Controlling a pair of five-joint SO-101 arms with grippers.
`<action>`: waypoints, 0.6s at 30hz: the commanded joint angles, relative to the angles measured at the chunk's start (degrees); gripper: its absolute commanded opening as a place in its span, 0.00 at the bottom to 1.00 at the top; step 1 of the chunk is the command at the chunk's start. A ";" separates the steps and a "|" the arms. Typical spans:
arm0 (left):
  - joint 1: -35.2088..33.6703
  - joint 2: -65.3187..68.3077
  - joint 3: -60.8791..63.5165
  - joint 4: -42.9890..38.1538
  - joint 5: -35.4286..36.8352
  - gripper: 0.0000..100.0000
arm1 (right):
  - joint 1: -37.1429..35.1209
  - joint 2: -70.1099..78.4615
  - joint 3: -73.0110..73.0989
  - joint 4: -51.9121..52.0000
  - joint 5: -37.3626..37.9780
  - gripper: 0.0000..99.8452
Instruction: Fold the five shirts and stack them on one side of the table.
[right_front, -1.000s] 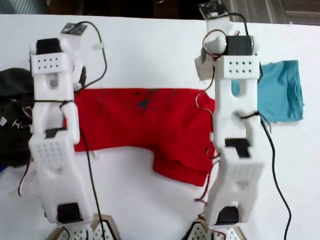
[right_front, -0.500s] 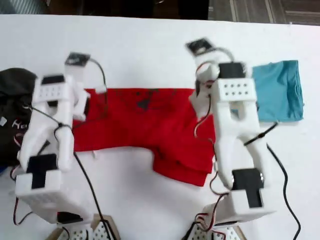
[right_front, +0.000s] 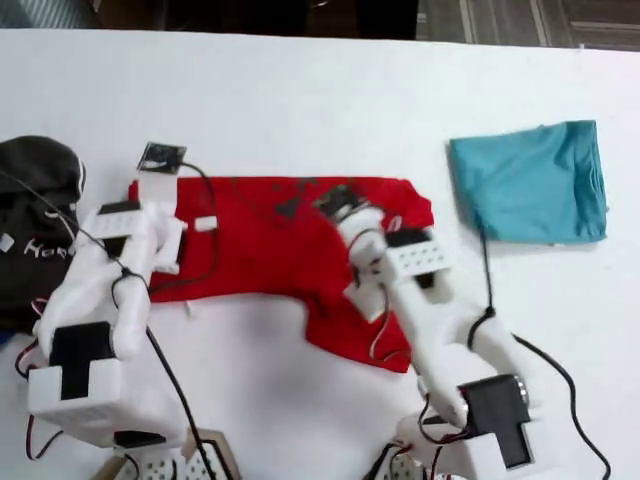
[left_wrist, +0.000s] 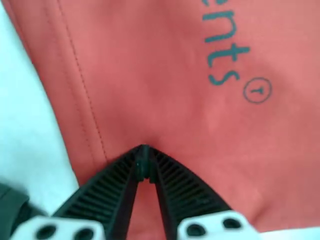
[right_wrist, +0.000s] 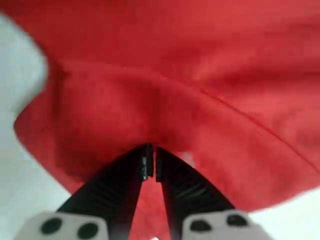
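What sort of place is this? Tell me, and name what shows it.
Probably a robotics test bench for cloth folding: a white table, the wired left arm and right arm over a red shirt, a folded teal shirt set aside.

- Your left arm (right_front: 95, 300) stands on the left side of the table, folded low, with the forearm running away from its base and the wrist pitched down.
- Left gripper (left_wrist: 145, 164): fingers (left_wrist: 112, 185) are closed to a point with the tips touching, holding nothing, just above the red shirt (left_wrist: 200, 130).
- Your right arm (right_front: 440, 320) leans from its base toward the middle of the table, angled toward the left arm, wrist also pitched down.
- Right gripper (right_wrist: 148, 164): fingers (right_wrist: 112, 185) are closed, tips together, holding nothing, above the same shirt.
- The two wrists are low and well apart.
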 joint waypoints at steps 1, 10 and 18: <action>-0.62 -1.85 0.31 -1.32 0.00 0.03 | -4.00 -3.03 0.62 -1.27 0.44 0.02; -0.53 -1.76 0.48 -1.32 0.09 0.03 | -9.10 -3.12 0.62 -0.84 0.44 0.02; -0.44 -1.76 0.57 -1.32 0.09 0.03 | -9.10 -8.75 -1.23 6.64 0.35 0.02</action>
